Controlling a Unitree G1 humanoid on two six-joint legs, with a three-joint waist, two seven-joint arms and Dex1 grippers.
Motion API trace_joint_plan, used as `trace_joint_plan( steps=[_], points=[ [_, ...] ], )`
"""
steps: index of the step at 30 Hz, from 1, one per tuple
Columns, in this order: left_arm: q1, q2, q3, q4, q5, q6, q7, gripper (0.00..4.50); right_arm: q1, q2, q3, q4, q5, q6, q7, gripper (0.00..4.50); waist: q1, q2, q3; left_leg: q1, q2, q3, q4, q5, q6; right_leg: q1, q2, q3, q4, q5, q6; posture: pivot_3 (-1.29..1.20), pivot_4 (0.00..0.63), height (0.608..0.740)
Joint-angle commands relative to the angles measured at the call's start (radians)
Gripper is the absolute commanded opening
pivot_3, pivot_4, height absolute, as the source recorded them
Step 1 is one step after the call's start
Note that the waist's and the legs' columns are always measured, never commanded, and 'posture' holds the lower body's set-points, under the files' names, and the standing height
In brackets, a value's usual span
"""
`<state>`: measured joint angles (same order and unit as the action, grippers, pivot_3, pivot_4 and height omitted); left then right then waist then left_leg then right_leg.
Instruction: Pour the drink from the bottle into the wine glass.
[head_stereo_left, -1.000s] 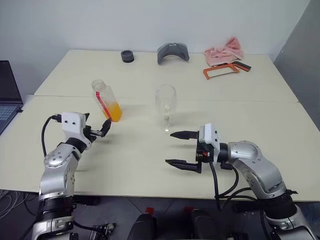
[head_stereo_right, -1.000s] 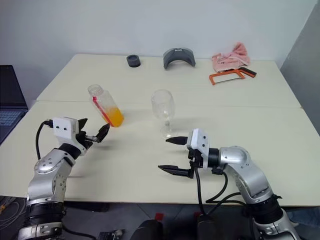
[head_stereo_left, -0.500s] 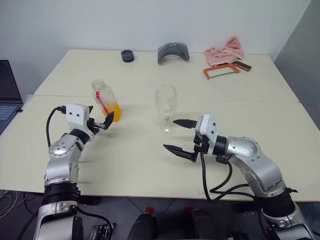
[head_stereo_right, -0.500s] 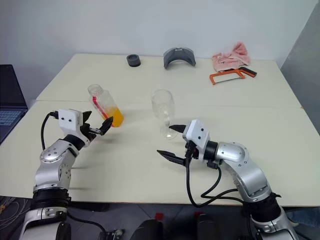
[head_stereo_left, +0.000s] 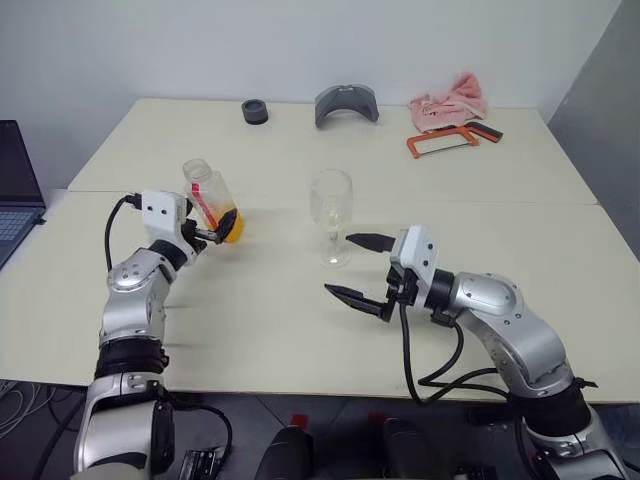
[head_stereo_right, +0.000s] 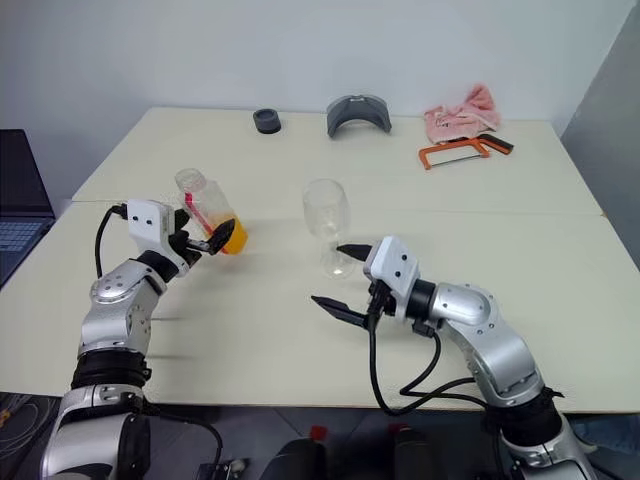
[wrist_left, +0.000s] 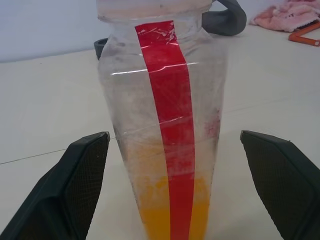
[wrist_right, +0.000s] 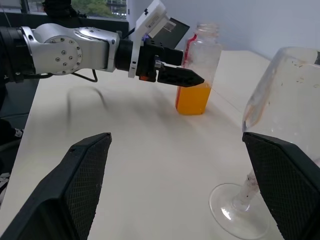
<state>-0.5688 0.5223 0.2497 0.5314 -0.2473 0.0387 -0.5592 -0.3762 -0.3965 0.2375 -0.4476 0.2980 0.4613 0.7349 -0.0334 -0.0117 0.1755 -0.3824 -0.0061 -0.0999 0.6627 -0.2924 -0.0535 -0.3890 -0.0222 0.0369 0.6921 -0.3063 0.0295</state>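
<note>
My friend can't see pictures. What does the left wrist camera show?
A clear bottle with a red strip and orange drink at the bottom stands on a pale table, between the left gripper's two open black fingers.

A: From where do the two head views look?
B: From above and behind both arms, facing forward and down over the tabletop (head_stereo_left: 300, 330) to the far wall. They share nearly the whole scene, bottle (head_stereo_left: 212, 199) and wine glass (head_stereo_left: 332, 200) included, set slightly apart sideways.

A: And the left wrist view?
B: Low and level, very near the bottle (wrist_left: 167, 125), which stands between the left tool's (wrist_left: 182, 185) two fingers; the far tabletop edge lies behind.

A: The right wrist one?
B: Also low, facing across the tabletop. The wine glass (wrist_right: 280, 130) is close at one side; farther off it shares the bottle (wrist_right: 197, 70) and the left tool (wrist_right: 180, 76) with the other views.
</note>
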Motion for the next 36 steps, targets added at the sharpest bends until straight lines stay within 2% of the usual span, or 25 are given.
trace_joint_plan(
  steps=[1, 2, 3, 9, 11, 12, 23, 31, 36],
  points=[
    [-0.058, 0.024, 0.012, 0.041, 0.000, -0.032, -0.011, 4.50, -0.023, 0.009, -0.010, -0.033, 0.016, -0.005, -0.007, 4.48, 0.000, 0.000, 0.000, 0.000, 0.000, 0.000, 0.000, 0.000, 0.000, 0.000, 0.000, 0.000, 0.000, 0.000, 0.000, 0.00, 0.150, 0.740],
    [-0.066, 0.025, 0.012, 0.055, 0.000, -0.035, -0.014, 4.50, -0.024, 0.010, -0.010, -0.031, 0.015, -0.006, -0.007, 4.48, 0.000, 0.000, 0.000, 0.000, 0.000, 0.000, 0.000, 0.000, 0.000, 0.000, 0.000, 0.000, 0.000, 0.000, 0.000, 0.00, 0.150, 0.740],
    [-0.074, 0.026, 0.013, 0.067, -0.003, -0.038, -0.019, 4.10, -0.026, 0.011, -0.010, -0.030, 0.014, -0.006, -0.008, 4.50, 0.000, 0.000, 0.000, 0.000, 0.000, 0.000, 0.000, 0.000, 0.000, 0.000, 0.000, 0.000, 0.000, 0.000, 0.000, 0.00, 0.150, 0.740],
    [-0.097, 0.026, 0.014, 0.101, -0.010, -0.046, -0.046, 2.34, -0.030, 0.013, -0.009, -0.029, 0.007, -0.011, -0.012, 4.50, 0.000, 0.000, 0.000, 0.000, 0.000, 0.000, 0.000, 0.000, 0.000, 0.000, 0.000, 0.000, 0.000, 0.000, 0.000, 0.00, 0.150, 0.740],
    [-0.097, 0.025, 0.015, 0.103, -0.012, -0.046, -0.050, 1.83, -0.030, 0.013, -0.009, -0.029, 0.005, -0.014, -0.014, 4.50, 0.000, 0.000, 0.000, 0.000, 0.000, 0.000, 0.000, 0.000, 0.000, 0.000, 0.000, 0.000, 0.000, 0.000, 0.000, 0.00, 0.150, 0.740],
    [-0.096, 0.024, 0.016, 0.101, -0.013, -0.044, -0.051, 1.74, -0.030, 0.013, -0.009, -0.029, 0.003, -0.016, -0.016, 4.50, 0.000, 0.000, 0.000, 0.000, 0.000, 0.000, 0.000, 0.000, 0.000, 0.000, 0.000, 0.000, 0.000, 0.000, 0.000, 0.00, 0.150, 0.740],
    [-0.061, 0.016, 0.013, 0.007, -0.026, -0.014, -0.040, 1.71, -0.013, 0.018, -0.054, -0.066, 0.032, -0.044, -0.034, 4.50, 0.000, 0.000, 0.000, 0.000, 0.000, 0.000, 0.000, 0.000, 0.000, 0.000, 0.000, 0.000, 0.000, 0.000, 0.000, 0.00, 0.150, 0.740],
    [-0.096, 0.009, -0.071, -0.185, 0.043, 0.018, -0.001, 1.71, 0.017, 0.013, -0.167, -0.136, 0.124, 0.030, -0.100, 4.50, 0.001, 0.000, 0.000, -0.002, 0.000, -0.001, 0.001, 0.002, -0.003, 0.000, 0.000, 0.000, 0.000, 0.000, 0.000, 0.00, 0.150, 0.740],
    [-0.169, 0.026, -0.158, -0.205, 0.134, -0.051, -0.019, 1.71, 0.017, 0.022, -0.150, -0.115, 0.090, 0.020, -0.146, 4.50, 0.001, -0.001, 0.000, -0.002, -0.001, -0.001, 0.001, 0.002, -0.003, 0.000, 0.000, 0.000, 0.000, 0.000, 0.000, 0.00, 0.150, 0.740]
  ],
)
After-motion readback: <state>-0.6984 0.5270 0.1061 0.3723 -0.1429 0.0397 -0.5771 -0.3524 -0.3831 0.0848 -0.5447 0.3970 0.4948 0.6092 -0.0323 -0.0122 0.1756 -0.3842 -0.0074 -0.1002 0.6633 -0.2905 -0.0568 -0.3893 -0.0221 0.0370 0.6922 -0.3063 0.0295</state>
